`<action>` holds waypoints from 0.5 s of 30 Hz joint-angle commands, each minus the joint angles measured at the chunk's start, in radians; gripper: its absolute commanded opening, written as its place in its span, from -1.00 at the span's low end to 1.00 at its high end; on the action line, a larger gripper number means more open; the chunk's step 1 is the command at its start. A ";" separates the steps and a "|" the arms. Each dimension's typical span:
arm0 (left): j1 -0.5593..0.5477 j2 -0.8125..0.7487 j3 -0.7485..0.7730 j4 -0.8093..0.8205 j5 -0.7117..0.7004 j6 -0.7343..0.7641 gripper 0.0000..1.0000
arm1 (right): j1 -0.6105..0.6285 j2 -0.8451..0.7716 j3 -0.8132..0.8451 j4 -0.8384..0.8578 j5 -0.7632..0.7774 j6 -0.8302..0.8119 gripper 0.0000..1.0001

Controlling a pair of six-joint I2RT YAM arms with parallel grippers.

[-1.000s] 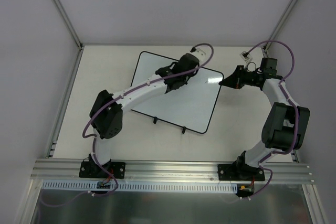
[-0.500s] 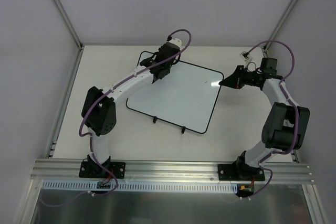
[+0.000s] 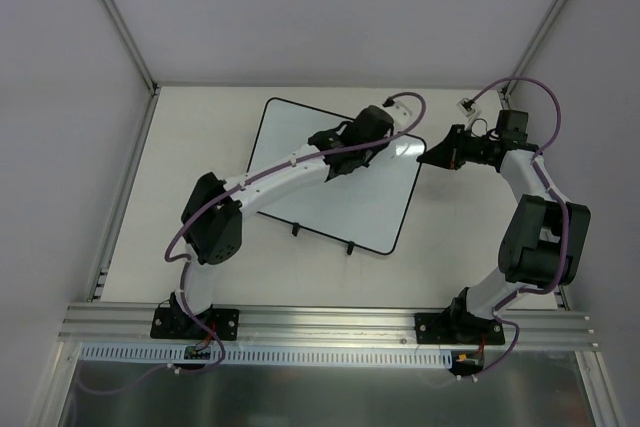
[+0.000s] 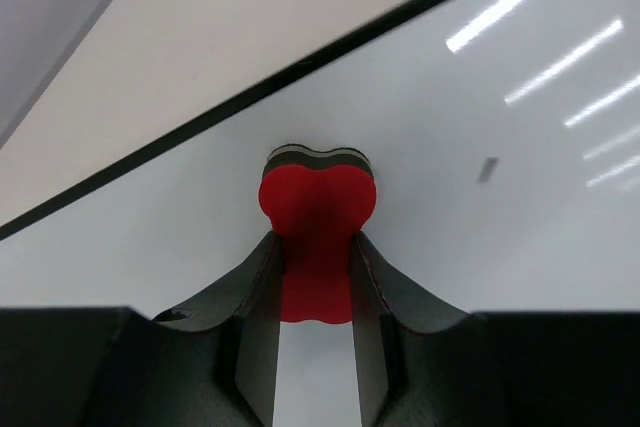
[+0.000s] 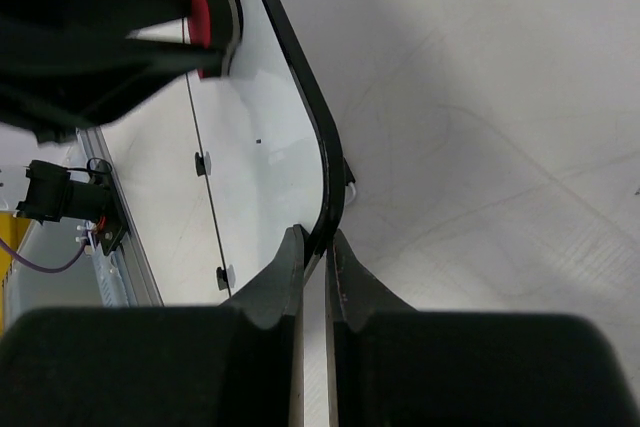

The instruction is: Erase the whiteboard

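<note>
Between grey walls [image 3: 330,7], on cream table [image 3: 200,137]: whiteboard [image 3: 345,202] tight in right gripper [image 5: 316,239], red eraser [image 4: 317,202] tight in left gripper [image 4: 314,242].

My top camera sits above and behind the arm bases, looking steeply down from well back on the whole table [image 3: 200,147] and whiteboard [image 3: 350,207]. My left wrist camera rides close behind the left gripper [image 4: 312,242], looking nearly straight onto the board's face and its black frame, and my right wrist camera peers past the right gripper [image 5: 315,237] along the board's edge. Both wrist views catch the red eraser [image 4: 317,202]; all three share the board.
</note>
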 commanded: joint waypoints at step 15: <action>-0.107 0.165 0.191 -0.013 -0.064 0.209 -1.00 | 0.015 -0.008 0.014 0.026 0.085 -0.082 -0.99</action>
